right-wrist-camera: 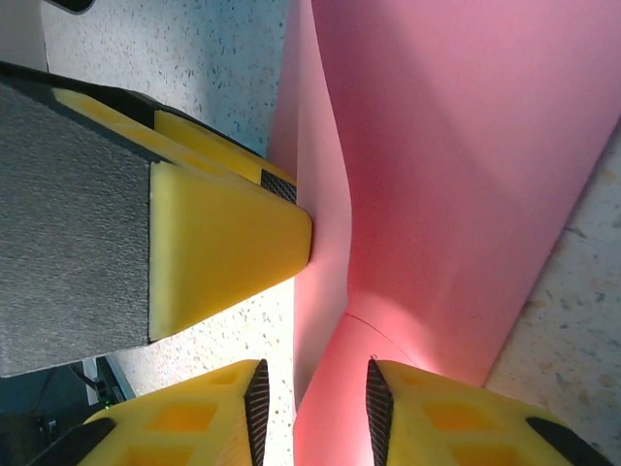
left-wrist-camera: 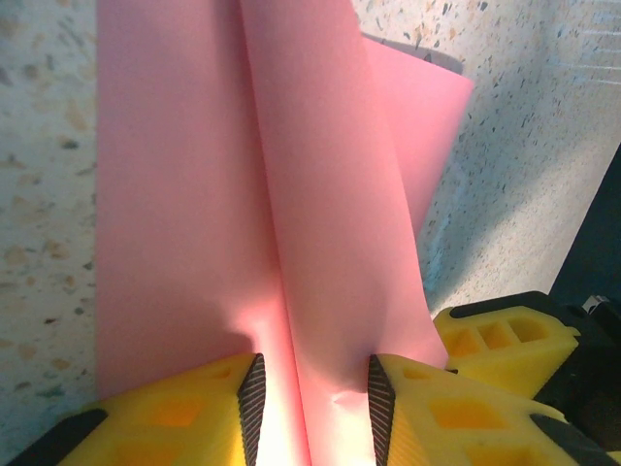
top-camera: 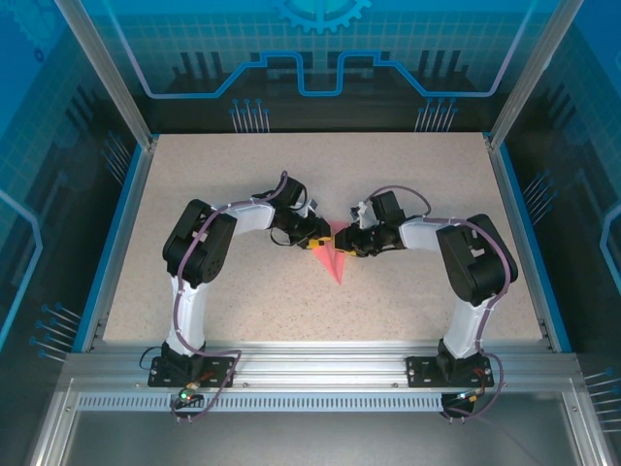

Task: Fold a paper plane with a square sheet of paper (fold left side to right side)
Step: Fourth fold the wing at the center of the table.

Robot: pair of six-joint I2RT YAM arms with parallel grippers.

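Left gripper [left-wrist-camera: 312, 374] is seen nearest, its yellow fingers with black pads parted around a raised lengthwise ridge of the paper plane [left-wrist-camera: 194, 194]. Pink paper lies between both pads, not yet pinched. Ahead of these fingers the ridge runs straight away, with a flat layer lying to their left on the speckled table [left-wrist-camera: 39, 146] and a curled flap standing up to their right.

Right gripper [right-wrist-camera: 312, 379] is set the same way. Pink paper fills the gap between its pads, but whether it is clamped or only straddled cannot be told. Just ahead and to its left, one yellow finger of the opposite gripper is seen touching the paper's edge. A broad lifted panel is spread ahead and to its right.

From above, both grippers are met nose to nose over the plane's wide end. The sharp tip is pointed back toward the arm bases, below and between the two grippers.

Step judged: late in the task. The sheet is already narrowed to a dart, and the centre fold, left side over to right side, is in hand. Next move is judged to call for the left half to be carried across toward the right gripper, the edges lined up, and the crease pressed flat. A light pull is needed, since thin paper could slip or tear.
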